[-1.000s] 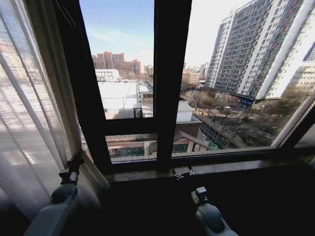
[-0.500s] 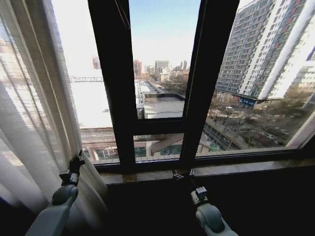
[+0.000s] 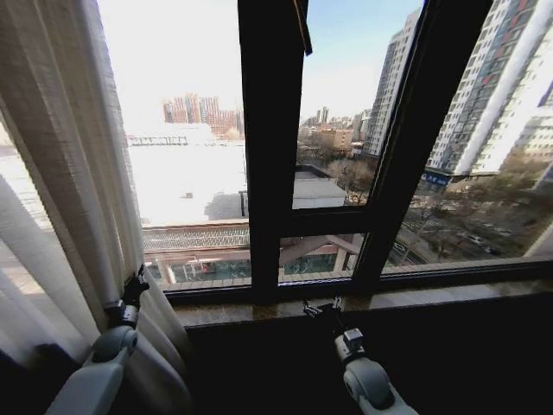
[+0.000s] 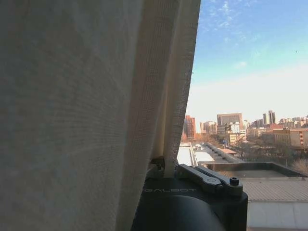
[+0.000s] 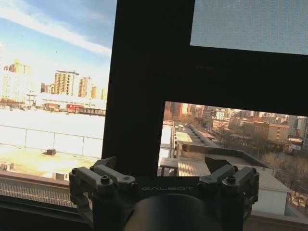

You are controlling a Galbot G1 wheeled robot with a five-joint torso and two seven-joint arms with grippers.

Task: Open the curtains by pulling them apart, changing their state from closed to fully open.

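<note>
The curtains (image 3: 60, 173) hang as a gathered white pleated panel at the left of the window in the head view. My left gripper (image 3: 136, 285) is raised against the panel's inner edge. Seen from the left wrist, the fabric (image 4: 86, 96) drops straight into that gripper (image 4: 166, 171), which is shut on the edge fold. My right gripper (image 3: 321, 306) hovers low at the window sill, well apart from the fabric. In the right wrist view it (image 5: 161, 171) is open and faces the dark frame with nothing between its fingers.
A dark vertical window frame bar (image 3: 268, 147) and a slanted one (image 3: 406, 147) split the glass. The stone sill (image 3: 415, 298) runs below them, with a dark wall (image 3: 449, 363) under it. City buildings lie beyond the glass.
The whole head picture has shifted, with the frame bars sliding rightward, so the camera has moved. The curtain now looks more tightly bunched at the left. Both arms keep their places in the picture.
</note>
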